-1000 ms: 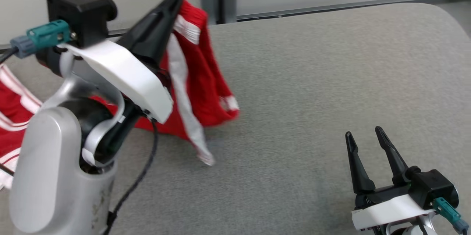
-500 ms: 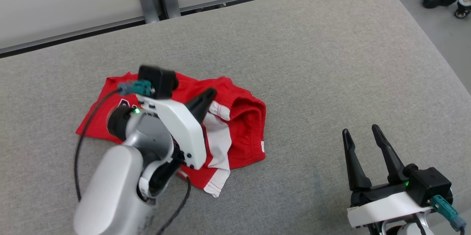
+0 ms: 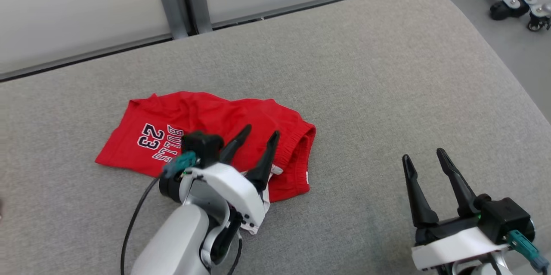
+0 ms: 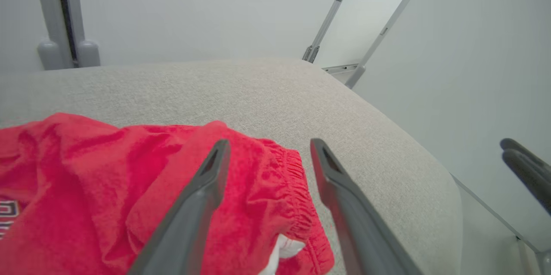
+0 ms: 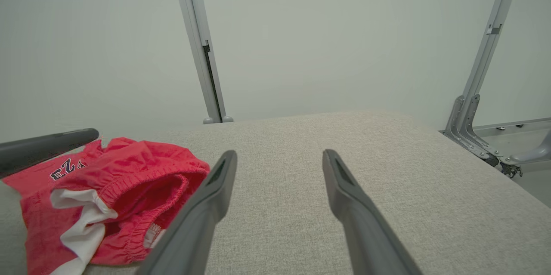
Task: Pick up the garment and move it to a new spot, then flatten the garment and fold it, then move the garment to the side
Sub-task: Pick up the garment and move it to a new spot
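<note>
A pale grey woven-fabric tabletop (image 3: 387, 72) is backed by off-white wall panels (image 3: 86, 4); a grey metal post (image 3: 186, 4) is seen at eleven o'clock.

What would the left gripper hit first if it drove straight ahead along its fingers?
Probably the red garment, at its gathered waistband: the left gripper, jaws open, points over it. Height is unclear; it could pass above onto the grey tabletop.
</note>
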Controlling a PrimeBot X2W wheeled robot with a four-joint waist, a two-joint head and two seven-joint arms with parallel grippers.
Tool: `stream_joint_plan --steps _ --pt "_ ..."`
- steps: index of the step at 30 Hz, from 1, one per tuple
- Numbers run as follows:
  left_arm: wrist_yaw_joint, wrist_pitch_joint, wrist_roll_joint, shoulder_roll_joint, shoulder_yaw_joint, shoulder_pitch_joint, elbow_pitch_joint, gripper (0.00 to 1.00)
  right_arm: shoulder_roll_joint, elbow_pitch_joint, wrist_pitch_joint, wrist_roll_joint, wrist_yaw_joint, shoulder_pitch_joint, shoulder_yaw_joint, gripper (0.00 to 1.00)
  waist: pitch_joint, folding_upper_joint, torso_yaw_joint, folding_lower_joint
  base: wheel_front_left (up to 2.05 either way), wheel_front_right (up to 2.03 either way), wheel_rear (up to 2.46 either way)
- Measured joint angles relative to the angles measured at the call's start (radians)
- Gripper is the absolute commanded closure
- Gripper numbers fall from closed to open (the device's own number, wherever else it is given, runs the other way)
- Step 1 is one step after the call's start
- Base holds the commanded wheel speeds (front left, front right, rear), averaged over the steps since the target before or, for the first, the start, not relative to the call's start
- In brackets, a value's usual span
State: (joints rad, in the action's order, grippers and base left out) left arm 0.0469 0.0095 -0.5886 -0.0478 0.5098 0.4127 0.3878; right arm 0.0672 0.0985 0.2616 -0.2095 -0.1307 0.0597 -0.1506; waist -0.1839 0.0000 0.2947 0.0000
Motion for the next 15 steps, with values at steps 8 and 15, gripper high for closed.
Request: stream_joint_plan --steps 8,15 --pt "-0.126 -0.221 0.061 -0.050 -0.030 -0.256 -0.119 0.00 0.033 -0.034 0.000 0.028 0.000 -0.078 0.064 0.00 0.082 0.0000 -0.074 0.0000 0.00 0.00 0.00" --pt "-0.210 -0.270 0.125 -0.097 -0.106 -0.435 -0.176 0.00 0.044 -0.037 0.000 0.044 0.000 -0.138 0.103 0.00 0.138 0.0000 -0.152 0.0000 0.00 0.00 0.00"
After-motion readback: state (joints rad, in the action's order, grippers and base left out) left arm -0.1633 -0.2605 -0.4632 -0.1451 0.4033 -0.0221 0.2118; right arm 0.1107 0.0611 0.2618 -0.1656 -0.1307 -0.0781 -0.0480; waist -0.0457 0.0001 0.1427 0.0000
